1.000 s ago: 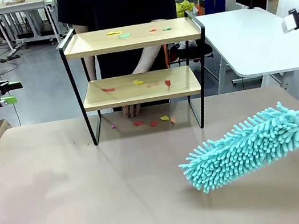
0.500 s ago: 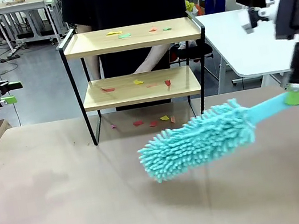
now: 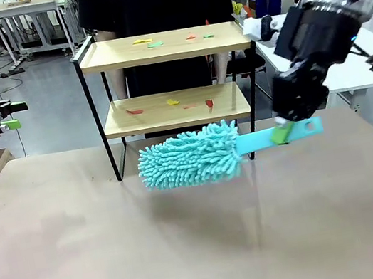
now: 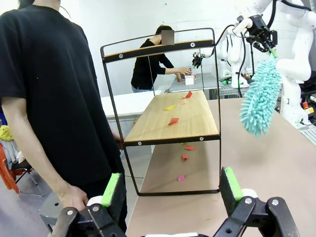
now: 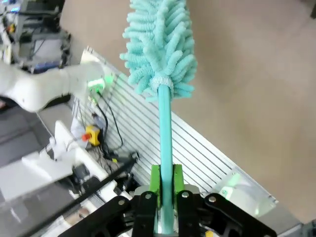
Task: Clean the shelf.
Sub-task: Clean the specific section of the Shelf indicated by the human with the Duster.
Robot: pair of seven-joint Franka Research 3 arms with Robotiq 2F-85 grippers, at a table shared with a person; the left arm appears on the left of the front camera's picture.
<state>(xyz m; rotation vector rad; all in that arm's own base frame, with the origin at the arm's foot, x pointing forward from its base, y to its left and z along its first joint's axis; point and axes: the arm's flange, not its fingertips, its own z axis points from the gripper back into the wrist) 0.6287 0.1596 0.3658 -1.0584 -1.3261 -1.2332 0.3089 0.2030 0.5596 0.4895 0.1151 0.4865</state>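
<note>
The right arm (image 3: 336, 4) comes in from the upper right of the front view and bends down toward the middle. The right gripper (image 3: 283, 131) points down, and its fingers (image 5: 156, 178) squeeze tight on the handle of the duster (image 3: 190, 157). The left gripper (image 3: 15, 115) sits at the left edge, lying flat, with its fingers (image 4: 111, 189) wide apart.

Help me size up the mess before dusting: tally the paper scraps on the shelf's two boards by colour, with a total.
Yellow scraps: 2
Green scraps: 2
Red or orange scraps: 4
Total on the shelf: 8
</note>
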